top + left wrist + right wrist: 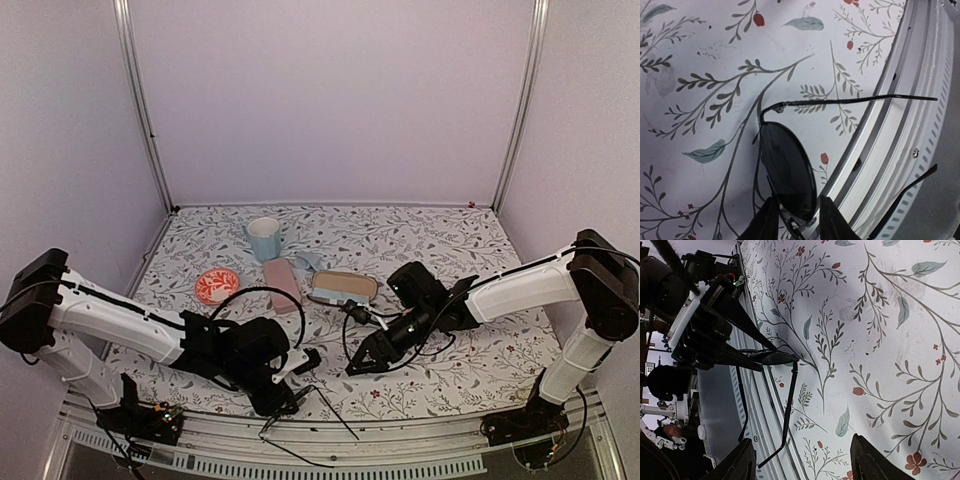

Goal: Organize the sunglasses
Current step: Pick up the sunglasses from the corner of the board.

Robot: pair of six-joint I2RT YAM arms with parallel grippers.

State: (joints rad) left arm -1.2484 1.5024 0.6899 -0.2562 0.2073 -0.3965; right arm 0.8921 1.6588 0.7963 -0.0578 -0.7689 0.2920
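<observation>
- Left tool: fingers closing around one dark lens of the black wire-framed sunglasses.
- Sunglasses: at the near edge of the surface, about midway along it, temples unfolded and reaching out over the metal rail.
- Right tool: fingers wide apart, holding nothing, above the surface just right of the pair.

Soft, even light falls from above, and the bench is bright in the top view, with only faint shadows. The walls take a pale violet tint. In the left wrist view the lens of the black sunglasses looks flat black, and the fingers of the left tool are blurred. In the right wrist view the space beyond the near bench edge is dim.
</observation>
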